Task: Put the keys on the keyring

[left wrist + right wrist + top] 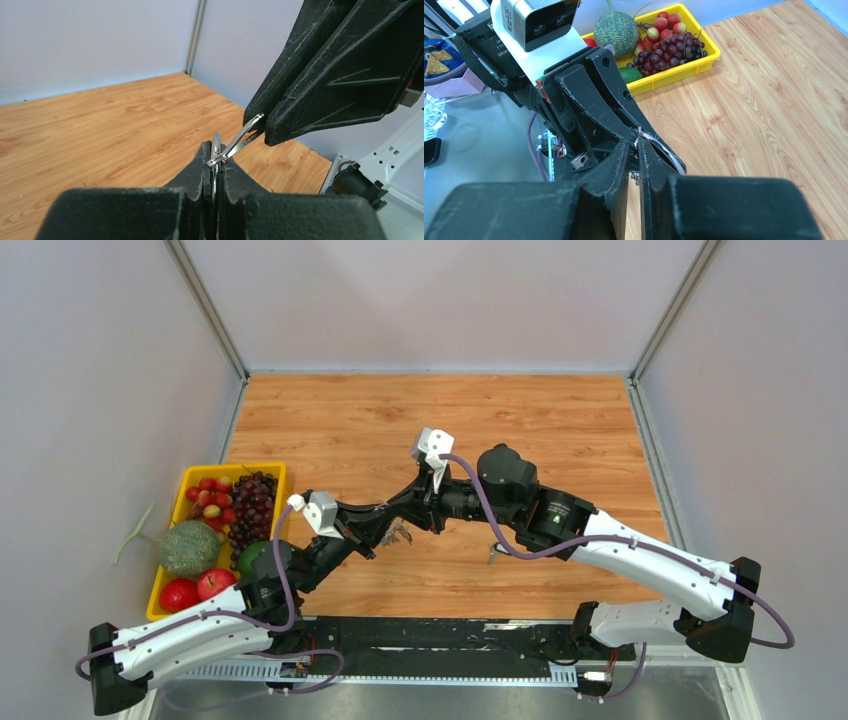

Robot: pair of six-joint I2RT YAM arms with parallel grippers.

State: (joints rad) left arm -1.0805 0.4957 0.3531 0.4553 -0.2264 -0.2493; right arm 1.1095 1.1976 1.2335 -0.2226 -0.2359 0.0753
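Both grippers meet above the middle of the table. My left gripper [385, 531] [216, 161] is shut on the keyring [216, 142], which stands edge-on between its fingers. The ring's silver arc [667, 151] shows in the right wrist view, and the top view shows small all-silver keys [634, 176] hanging below it [401, 534]. My right gripper [410, 516] [638, 145] is shut at its tips on a thin silver loop of the keyring itself. A small object [492, 554], perhaps a key, lies on the table.
A yellow tray [235, 468] [674, 75] of grapes, strawberries, a melon and apples stands at the table's left edge. Grey walls close the back and sides. A purple cable [500, 540] loops under the right arm.
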